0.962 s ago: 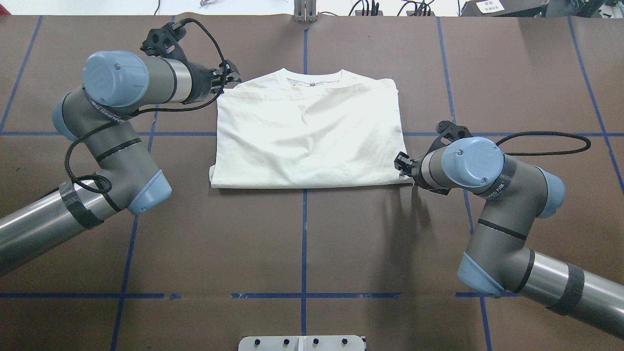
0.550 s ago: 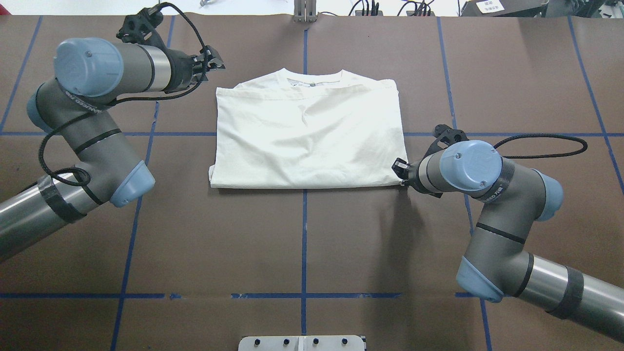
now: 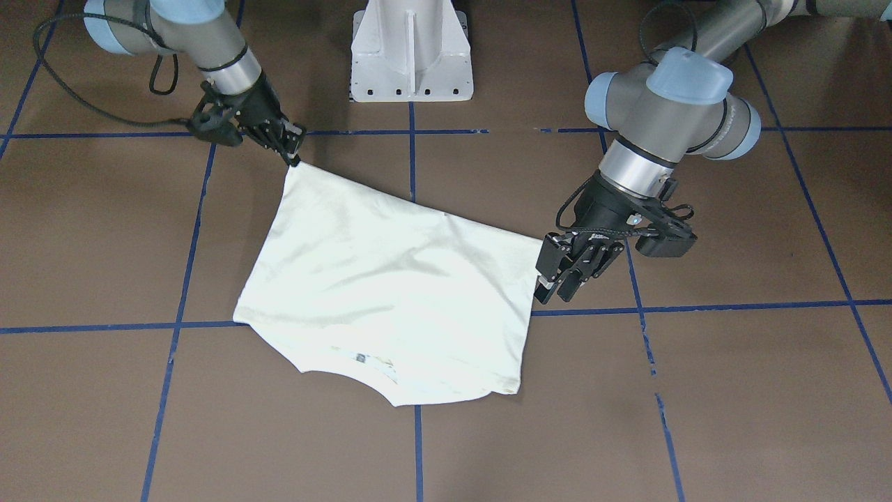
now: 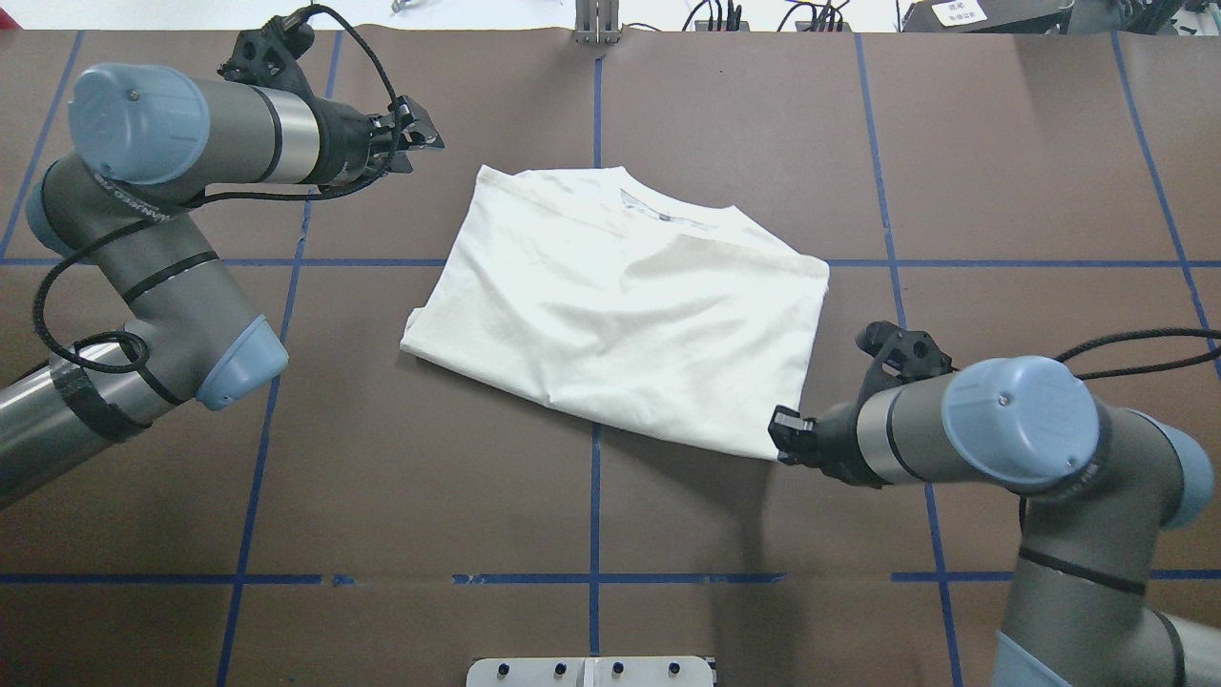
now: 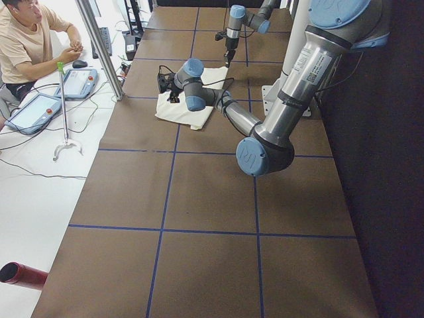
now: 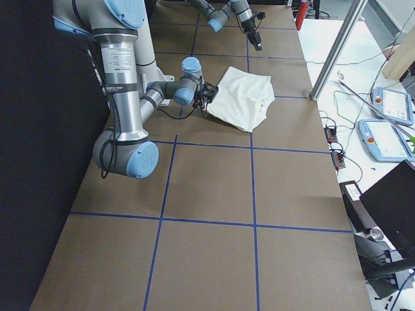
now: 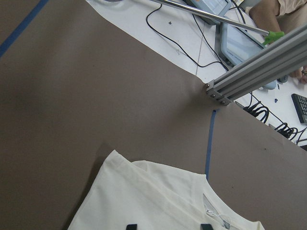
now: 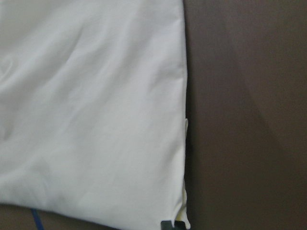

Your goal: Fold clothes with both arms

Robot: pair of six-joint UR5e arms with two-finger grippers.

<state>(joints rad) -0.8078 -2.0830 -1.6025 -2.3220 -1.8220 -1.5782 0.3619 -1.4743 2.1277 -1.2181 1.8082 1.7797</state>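
The cream-white T-shirt (image 4: 620, 305) lies folded into a rough rectangle, turned askew on the brown table, plain side up with the collar at the far side; its print is hidden. My right gripper (image 4: 775, 441) is shut on the shirt's near right corner, which also shows in the front view (image 3: 294, 159) and at the bottom of the right wrist view (image 8: 180, 223). My left gripper (image 4: 427, 134) is open and empty, off the shirt's far left corner. In the left wrist view its fingertips (image 7: 130, 226) stand apart over the shirt (image 7: 158, 201).
The table is covered in brown paper with a blue tape grid (image 4: 593, 496). The white pedestal base (image 3: 411, 49) stands at the near edge. An aluminium post (image 4: 596, 21) is at the far edge. An operator (image 5: 26, 40) and pendants (image 6: 389, 103) are beyond it.
My left gripper has stayed open and risen a little. My right gripper has pulled its corner toward the robot, which turned the whole shirt askew.
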